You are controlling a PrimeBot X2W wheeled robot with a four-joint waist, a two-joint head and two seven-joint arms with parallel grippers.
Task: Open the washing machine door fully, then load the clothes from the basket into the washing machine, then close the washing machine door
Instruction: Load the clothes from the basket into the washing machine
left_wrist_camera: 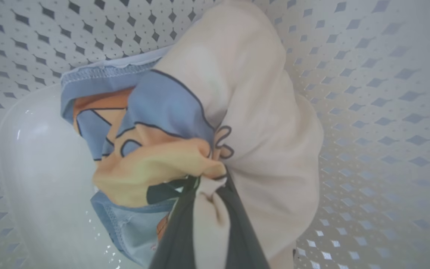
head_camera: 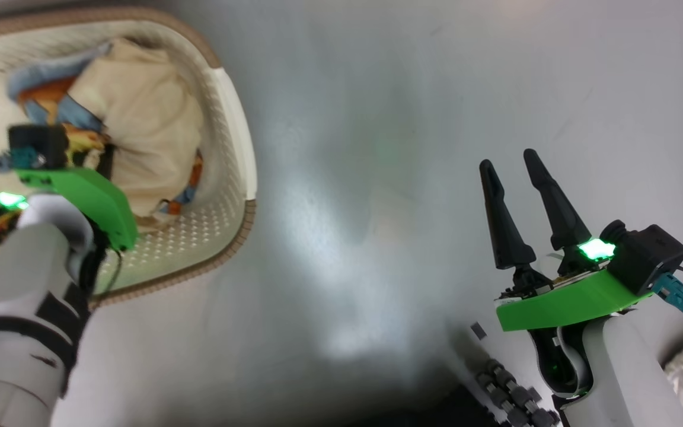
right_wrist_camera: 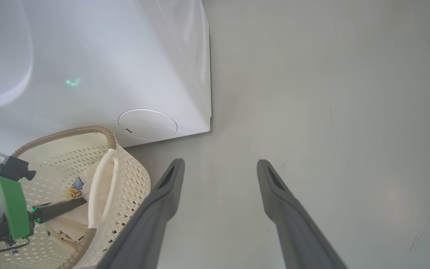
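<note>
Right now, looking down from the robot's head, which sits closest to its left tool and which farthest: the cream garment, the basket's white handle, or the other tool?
Measured from the left tool:
1. cream garment: pinched in its grip, upper left.
2. basket's white handle: on the rim, just to that tool's right.
3. right tool: far off at the lower right, fingers apart.

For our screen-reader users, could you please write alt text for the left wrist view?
The left gripper is shut on the clothes, a cream cloth and a blue cartoon-print garment, inside the perforated white basket.

Green brackets (head_camera: 561, 308), black fingers (head_camera: 503, 219), apparently grey forearms (head_camera: 9, 284)
</note>
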